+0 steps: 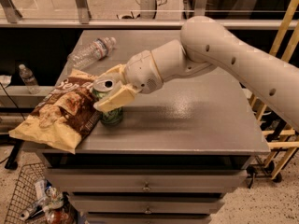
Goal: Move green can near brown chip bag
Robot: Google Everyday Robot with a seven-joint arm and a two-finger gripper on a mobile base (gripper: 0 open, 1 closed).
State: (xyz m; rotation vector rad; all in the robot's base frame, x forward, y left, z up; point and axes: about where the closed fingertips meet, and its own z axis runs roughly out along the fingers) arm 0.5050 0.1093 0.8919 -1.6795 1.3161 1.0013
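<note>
We see the hand [103, 90] opening around the green can [112, 116], which touches the brown chip bag [60, 111] on the tabletop [187, 120]. We judge placement is nearly done. Next we need a clean retreat.

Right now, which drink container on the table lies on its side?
The clear plastic bottle at the back; the green can stands upright in the opening gripper.

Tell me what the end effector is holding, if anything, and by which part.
The end effector holds nothing now; it is opening around the small green metal drink can at its upper body, just under the silver top, right beside the crinkly brown chip bag.
</note>
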